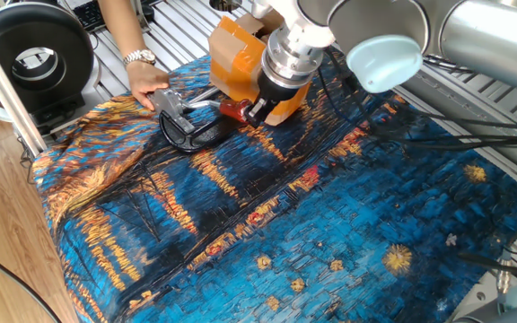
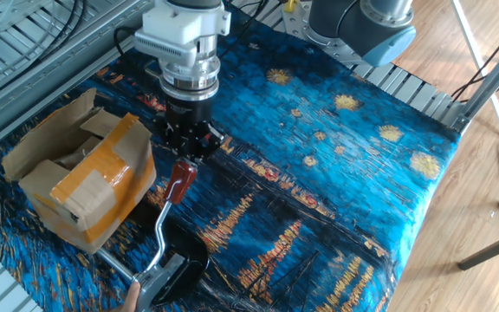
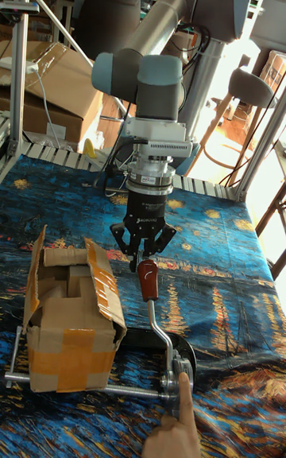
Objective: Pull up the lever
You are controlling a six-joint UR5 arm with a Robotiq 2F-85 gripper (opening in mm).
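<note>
Gripper jaws apart, poised at knob of lever, approx 12 o'clock of bracket. No grasp yet. Lever looks low; grip and pull-up outstanding.

I see the gripper just above the lever knob, box beside it, on the cloth.

There is one lever, one taped cardboard box, one gripper, one person's hand and one starry cloth.
</note>
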